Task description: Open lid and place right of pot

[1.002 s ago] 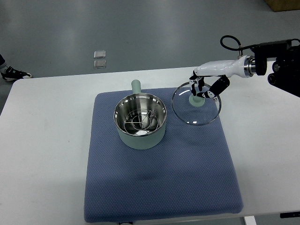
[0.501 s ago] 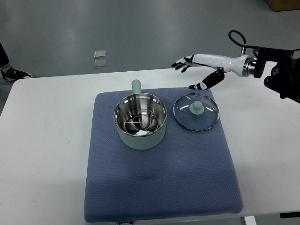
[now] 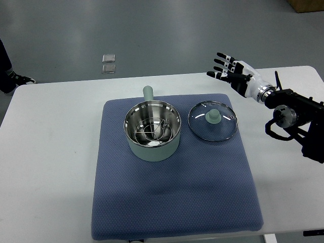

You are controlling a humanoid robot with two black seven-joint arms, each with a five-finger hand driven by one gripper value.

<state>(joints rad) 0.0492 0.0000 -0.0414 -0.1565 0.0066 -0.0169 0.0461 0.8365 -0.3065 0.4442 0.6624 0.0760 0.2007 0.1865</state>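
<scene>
Worktop, white, carries a blue mat that takes up most of the middle. Pot sits on the mat's upper half, open, handle pointing away from me, a wire rack visible inside. Lid lies flat on the mat just right of the pot, knob up, rim near the pot's wall but apart from it as far as I can tell. My right hand hangs above the worktop's far right edge, well clear of the lid, fingers spread and released, holding nothing. Left arm not in view. A person's dark shoe shows at the far left on the floor, away from the work. Judgement: the placing looks done, lid off and resting where the task wants it; what remains is the retreat. To do that well I should take the hand up and outward to the right, not back across the lid, so no finger clips the knob or nudges the glass toward the pot. Fingers should stay loose until the arm is past the mat's edge. The lid sits wholly on the mat, so a slide seems unlikely.
</scene>
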